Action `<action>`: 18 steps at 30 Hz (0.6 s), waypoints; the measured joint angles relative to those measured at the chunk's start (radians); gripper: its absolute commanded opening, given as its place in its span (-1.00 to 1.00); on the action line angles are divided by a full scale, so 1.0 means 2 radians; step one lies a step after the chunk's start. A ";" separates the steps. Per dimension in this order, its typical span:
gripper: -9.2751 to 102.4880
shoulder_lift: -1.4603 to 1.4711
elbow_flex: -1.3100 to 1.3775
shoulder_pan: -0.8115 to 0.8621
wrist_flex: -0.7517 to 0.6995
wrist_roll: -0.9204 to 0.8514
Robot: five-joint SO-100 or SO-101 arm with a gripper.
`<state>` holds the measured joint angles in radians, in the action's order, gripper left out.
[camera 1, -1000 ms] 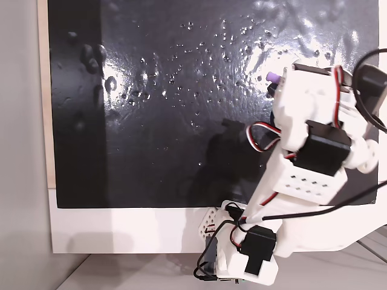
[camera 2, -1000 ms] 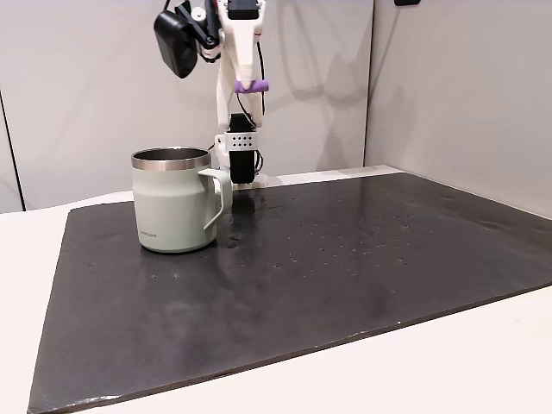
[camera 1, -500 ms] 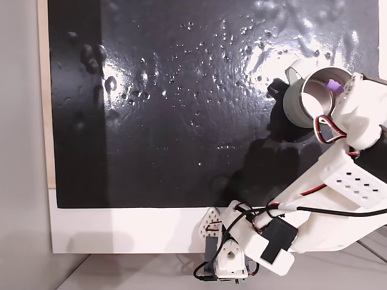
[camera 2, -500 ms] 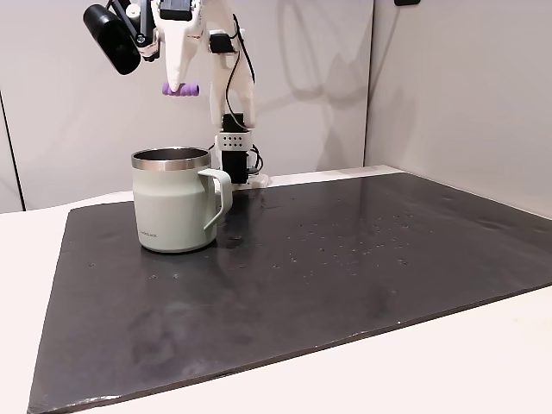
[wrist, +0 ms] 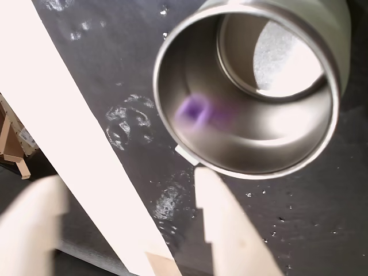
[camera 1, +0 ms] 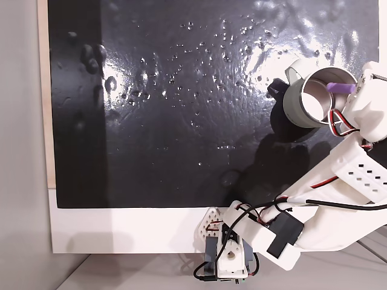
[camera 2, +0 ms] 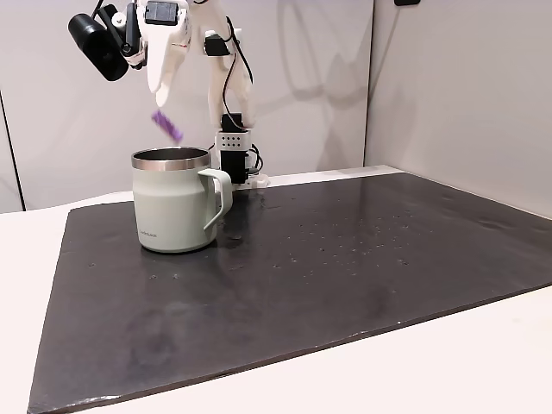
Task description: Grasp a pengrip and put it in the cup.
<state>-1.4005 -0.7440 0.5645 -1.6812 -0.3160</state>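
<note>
Pengrip (camera 2: pixel 167 125) airborne, tilted (above cup (camera 2: pixel 177 207))

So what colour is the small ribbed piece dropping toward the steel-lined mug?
Purple pengrip, clearest in a fixed view.

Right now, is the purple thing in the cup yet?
Almost. The gripper has opened and let go. The pengrip is falling, tilted and blurred, just above the cup. The wrist view shows it over the steel inside. Left: it landing inside.
</note>
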 measured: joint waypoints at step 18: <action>-0.27 -0.008 -0.005 0.003 0.000 -0.013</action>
